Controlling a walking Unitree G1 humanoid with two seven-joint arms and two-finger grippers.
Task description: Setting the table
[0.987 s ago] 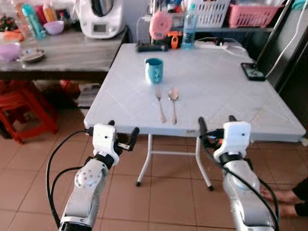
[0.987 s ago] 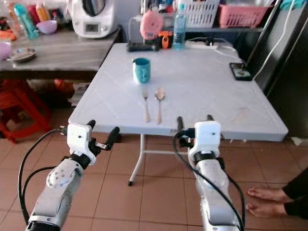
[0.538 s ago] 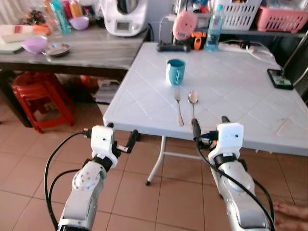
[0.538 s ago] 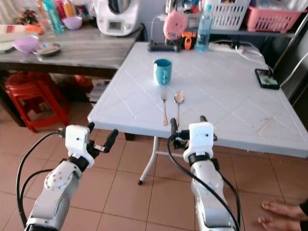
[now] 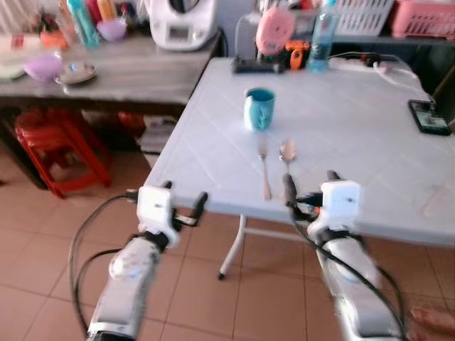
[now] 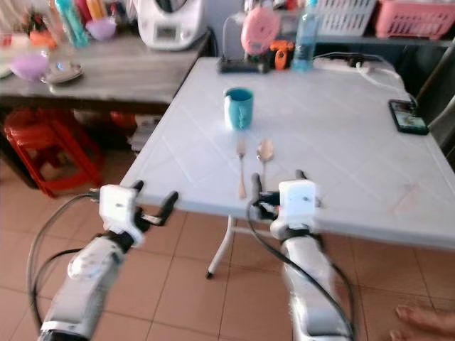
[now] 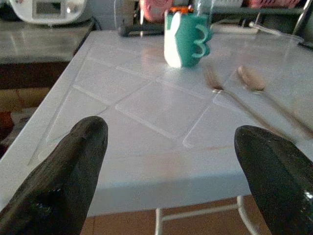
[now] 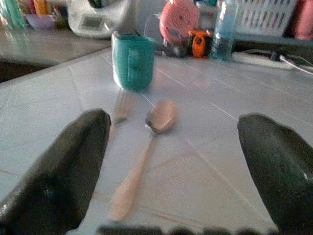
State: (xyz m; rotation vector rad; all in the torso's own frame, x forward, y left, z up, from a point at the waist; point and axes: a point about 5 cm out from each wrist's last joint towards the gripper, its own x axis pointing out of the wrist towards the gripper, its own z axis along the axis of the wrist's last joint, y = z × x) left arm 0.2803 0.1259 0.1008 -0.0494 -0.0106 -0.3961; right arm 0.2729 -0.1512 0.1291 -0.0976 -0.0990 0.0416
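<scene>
A teal mug (image 5: 259, 108) stands upright on the white table (image 5: 355, 121). A fork (image 5: 264, 167) and a spoon (image 5: 287, 153) lie side by side just in front of it, handles toward me. My left gripper (image 5: 183, 193) is open and holds nothing, hanging in front of the table's near left corner. My right gripper (image 5: 310, 183) is also open with nothing in it, at the near edge just in front of the spoon's handle (image 8: 128, 188). In the left wrist view, the mug (image 7: 185, 38) and fork (image 7: 217, 84) lie beyond the open fingers (image 7: 63, 176).
A dark phone (image 5: 429, 116) lies at the table's right edge. A pink fan (image 5: 276, 30), a water bottle (image 5: 323, 25) and cables sit at its far edge. A wooden counter (image 5: 106, 67) with bowls and an appliance stands left, above red stools (image 5: 53, 145). A person's foot (image 5: 434, 320) rests at lower right.
The whole picture has shifted and blurred, so the camera has moved; the table looks slightly nearer. Mug, fork and spoon lie as before. Both grippers stay open and held alike.
</scene>
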